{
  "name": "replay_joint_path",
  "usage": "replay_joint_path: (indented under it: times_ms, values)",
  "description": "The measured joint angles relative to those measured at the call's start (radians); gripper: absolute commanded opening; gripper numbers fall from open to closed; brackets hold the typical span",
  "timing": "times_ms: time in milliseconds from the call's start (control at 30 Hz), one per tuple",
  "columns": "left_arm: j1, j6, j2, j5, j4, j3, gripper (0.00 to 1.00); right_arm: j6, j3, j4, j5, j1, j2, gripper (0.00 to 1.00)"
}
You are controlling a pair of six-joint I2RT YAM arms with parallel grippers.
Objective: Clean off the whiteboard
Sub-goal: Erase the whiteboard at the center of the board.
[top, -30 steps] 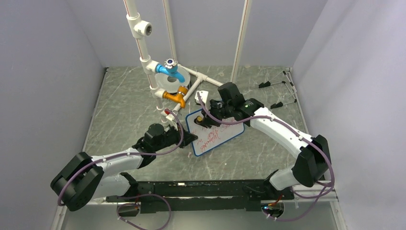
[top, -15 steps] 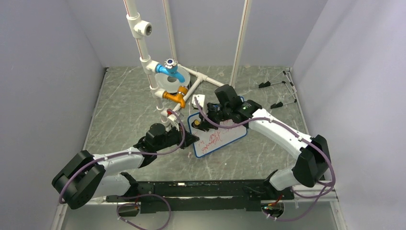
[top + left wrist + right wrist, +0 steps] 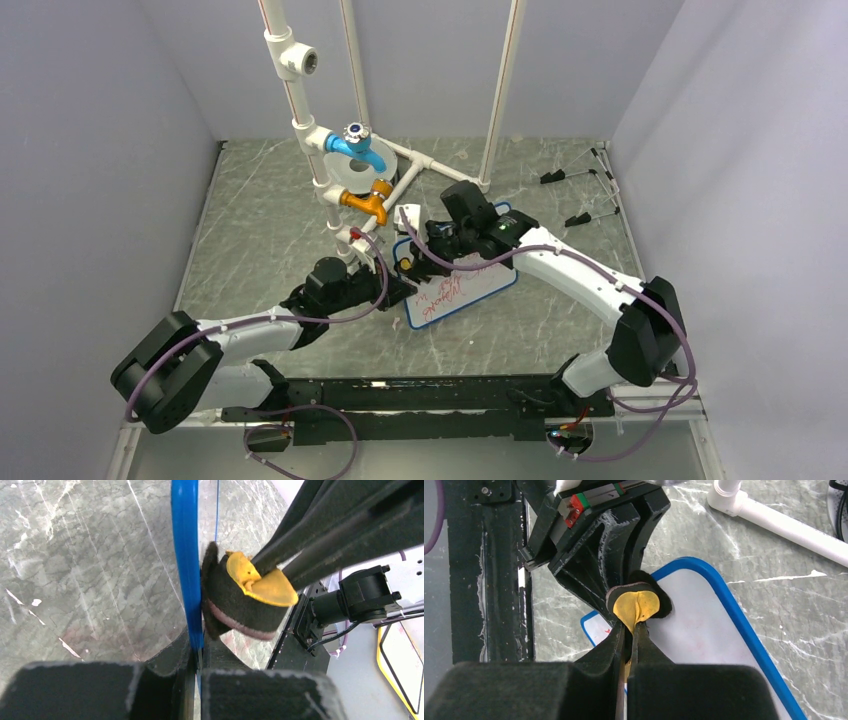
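Observation:
The whiteboard (image 3: 478,286), blue-rimmed, is held up above the table with red handwriting on its near-left part and on toward the right; the far part of its face looks wiped. My left gripper (image 3: 398,292) is shut on the board's left rim, seen edge-on in the left wrist view (image 3: 186,555). My right gripper (image 3: 412,260) is shut on a yellow eraser with a black felt pad (image 3: 636,605). The pad is pressed on the board's face (image 3: 704,630) at its left end, right beside my left gripper's fingers (image 3: 594,555). The eraser also shows in the left wrist view (image 3: 245,597).
A white PVC pipe frame stands behind the board, with a blue tap (image 3: 352,145), an orange tap (image 3: 366,202) and a round grey disc (image 3: 348,178). Black clips (image 3: 575,178) lie at the back right. A black rail (image 3: 420,395) runs along the near edge.
My right gripper has slid the eraser leftward across the board toward the left gripper. Red writing on the board's upper part is gone. The board has shifted slightly; the left gripper still holds it.

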Motion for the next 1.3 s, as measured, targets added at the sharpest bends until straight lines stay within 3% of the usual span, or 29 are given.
replay_joint_path:
  times_ms: [400,800,1067,1200,1300]
  values:
    - [0.000,-0.035,0.034,-0.015,0.037,-0.001,0.00,0.019,-0.001,-0.006,-0.002,-0.161,-0.026,0.00]
    - [-0.004,-0.043,0.029,-0.029,0.029,-0.002,0.00,0.008,-0.001,0.004,0.040,-0.049,-0.015,0.00]
    - [-0.005,-0.064,-0.011,-0.058,0.036,-0.040,0.00,0.029,-0.027,0.043,0.105,-0.253,-0.070,0.00]
    - [-0.005,-0.076,-0.011,-0.059,0.035,-0.041,0.00,0.025,-0.031,0.051,0.105,-0.212,-0.054,0.00]
    - [-0.002,-0.083,-0.018,-0.064,0.035,-0.051,0.00,0.001,-0.032,0.047,0.091,-0.110,-0.032,0.00]
